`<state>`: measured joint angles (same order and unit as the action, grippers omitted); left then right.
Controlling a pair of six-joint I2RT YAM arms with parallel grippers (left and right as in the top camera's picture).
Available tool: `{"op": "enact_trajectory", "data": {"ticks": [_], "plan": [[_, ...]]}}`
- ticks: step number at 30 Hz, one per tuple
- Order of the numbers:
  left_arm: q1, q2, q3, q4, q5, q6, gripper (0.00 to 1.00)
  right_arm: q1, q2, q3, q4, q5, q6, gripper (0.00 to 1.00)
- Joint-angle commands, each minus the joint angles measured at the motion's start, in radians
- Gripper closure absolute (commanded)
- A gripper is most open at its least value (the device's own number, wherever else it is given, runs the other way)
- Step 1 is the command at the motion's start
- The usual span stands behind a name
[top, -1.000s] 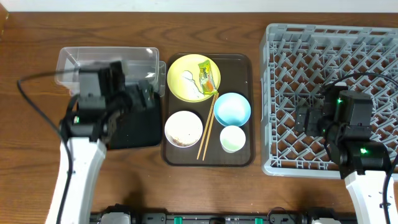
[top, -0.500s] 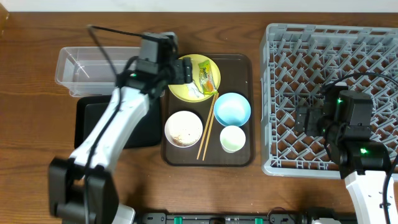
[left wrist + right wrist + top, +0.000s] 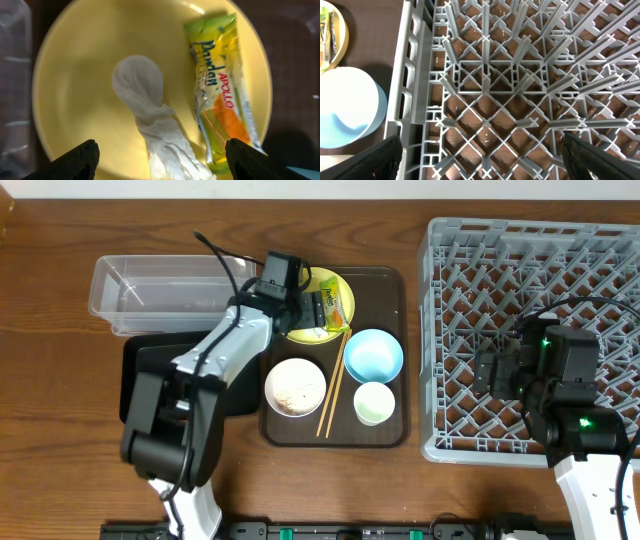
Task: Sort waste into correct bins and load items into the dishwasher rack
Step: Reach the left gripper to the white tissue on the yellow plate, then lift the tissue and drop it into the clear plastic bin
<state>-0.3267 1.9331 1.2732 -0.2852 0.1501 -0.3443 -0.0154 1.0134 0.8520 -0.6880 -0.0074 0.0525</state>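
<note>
My left gripper (image 3: 316, 311) hangs open low over the round yellow plate (image 3: 345, 288) on the brown serving tray. In the left wrist view its fingertips (image 3: 76, 160) stand on either side of the lower end of the white crumpled scrap (image 3: 145, 107), apart from it. The yellow-green snack wrapper (image 3: 220, 95) lies just right of the scrap on the plate (image 3: 75, 85). The right gripper (image 3: 490, 370) is open above the grey dishwasher rack (image 3: 560, 260), with only lattice (image 3: 520, 90) between its fingers. Both the clear tub (image 3: 150, 285) and the black tray (image 3: 140, 358) lie to the left.
The brown serving tray (image 3: 385, 435) also carries a light blue bowl (image 3: 373, 353), a white bowl (image 3: 295, 386) with rice scraps, a small pale cup (image 3: 374, 402) and chopsticks (image 3: 333, 385). My left arm stretches across the black tray and the tub's near corner.
The left arm swung right from over the black tray and tub to above the yellow plate, then came lower over the scrap. The right arm has not moved.
</note>
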Motion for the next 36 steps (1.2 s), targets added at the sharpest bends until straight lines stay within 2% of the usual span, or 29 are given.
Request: {"op": "enact_trajectory", "data": {"ticks": [1, 4, 9, 11, 13, 15, 19, 23, 30, 36], "plan": [[-0.006, 0.039, 0.016, 0.015, -0.013, -0.013, 0.16, 0.010, 0.000, 0.019, -0.002, -0.005, 0.014, 0.01], [-0.007, 0.062, 0.016, 0.030, -0.013, -0.013, 0.20, 0.010, 0.000, 0.019, -0.004, -0.005, 0.014, 0.01], [-0.007, 0.089, 0.012, 0.030, -0.013, -0.013, 0.35, 0.010, -0.001, 0.019, -0.004, -0.005, 0.014, 0.01], [-0.007, 0.089, 0.011, 0.031, -0.013, -0.013, 0.45, 0.010, -0.001, 0.019, -0.004, -0.005, 0.014, 0.01], [-0.007, 0.089, 0.011, 0.037, -0.013, -0.013, 0.62, 0.010, -0.001, 0.019, -0.004, -0.005, 0.014, 0.01], [-0.007, 0.089, 0.011, 0.035, -0.012, -0.013, 0.73, 0.010, -0.001, 0.019, -0.004, -0.005, 0.014, 0.01], [-0.007, 0.087, 0.011, 0.032, -0.001, -0.013, 0.91, 0.010, 0.000, 0.019, -0.004, -0.005, 0.014, 0.01], [-0.006, 0.049, 0.011, 0.021, -0.002, -0.013, 0.94, 0.010, -0.001, 0.019, -0.004, -0.005, 0.014, 0.01], [0.004, -0.143, 0.011, 0.010, -0.019, -0.008, 0.94, 0.010, -0.001, 0.019, -0.004, -0.004, 0.014, 0.01], [0.071, -0.269, 0.011, -0.013, -0.193, -0.024, 0.94, 0.010, -0.001, 0.019, -0.004, -0.004, 0.014, 0.01]]}}
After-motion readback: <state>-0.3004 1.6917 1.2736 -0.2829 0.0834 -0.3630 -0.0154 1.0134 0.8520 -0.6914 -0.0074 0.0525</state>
